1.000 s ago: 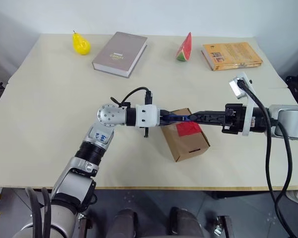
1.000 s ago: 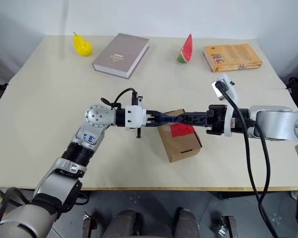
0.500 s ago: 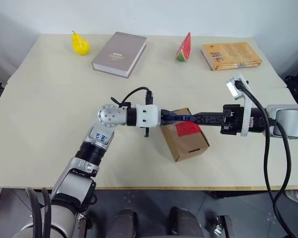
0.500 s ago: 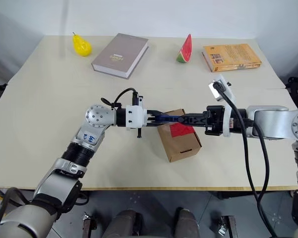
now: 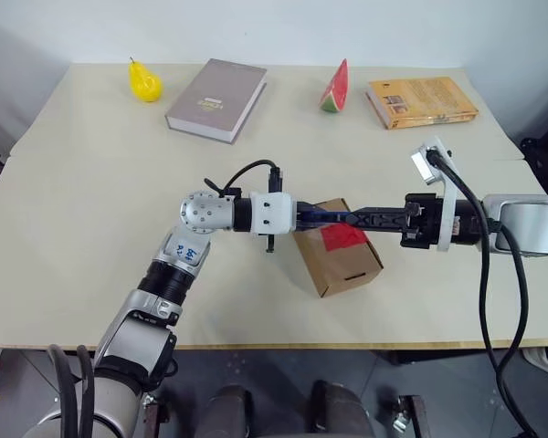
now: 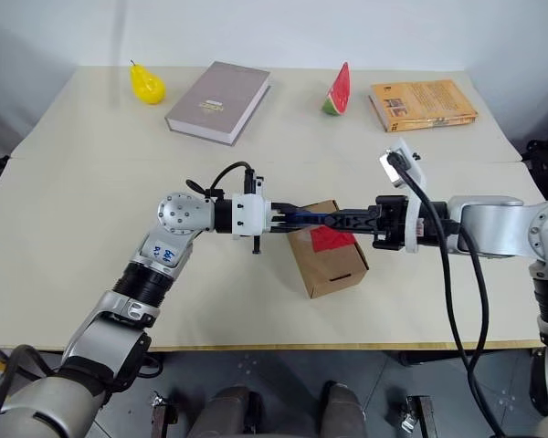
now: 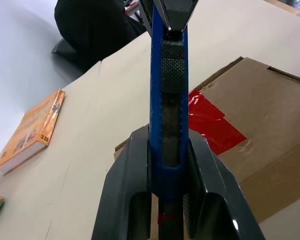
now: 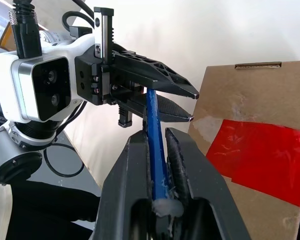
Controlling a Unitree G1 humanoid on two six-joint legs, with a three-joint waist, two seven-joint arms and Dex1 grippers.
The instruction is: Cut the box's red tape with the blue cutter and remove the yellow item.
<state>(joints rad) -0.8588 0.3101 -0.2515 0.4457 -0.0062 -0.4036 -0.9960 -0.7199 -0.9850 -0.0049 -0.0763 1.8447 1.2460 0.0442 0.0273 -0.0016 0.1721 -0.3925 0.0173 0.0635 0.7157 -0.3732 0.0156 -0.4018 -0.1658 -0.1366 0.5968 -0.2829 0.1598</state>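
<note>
The brown cardboard box (image 5: 342, 263) lies on the table with its flaps closed and the red tape (image 5: 345, 236) across its top. Just above it the blue cutter (image 5: 325, 216) is held level between both grippers. My left gripper (image 5: 320, 216) is shut on one end of it. Facing it from the other side, my right gripper (image 5: 352, 218) has its fingers (image 8: 176, 150) pressed against the cutter's (image 8: 154, 122) other end. In the left wrist view the cutter (image 7: 168, 95) runs over the tape (image 7: 210, 122). The yellow item is in plain view on the table.
Along the table's far edge lie a yellow pear (image 5: 144, 80), a grey book (image 5: 216, 99), a watermelon slice (image 5: 331, 88) and an orange book (image 5: 422, 101). A black cable (image 5: 251, 172) loops over my left wrist. Bare tabletop (image 5: 91, 210) surrounds the box.
My right gripper's fingers have closed onto the cutter's free end. The left gripper, the cutter and the box have stayed where they were.
</note>
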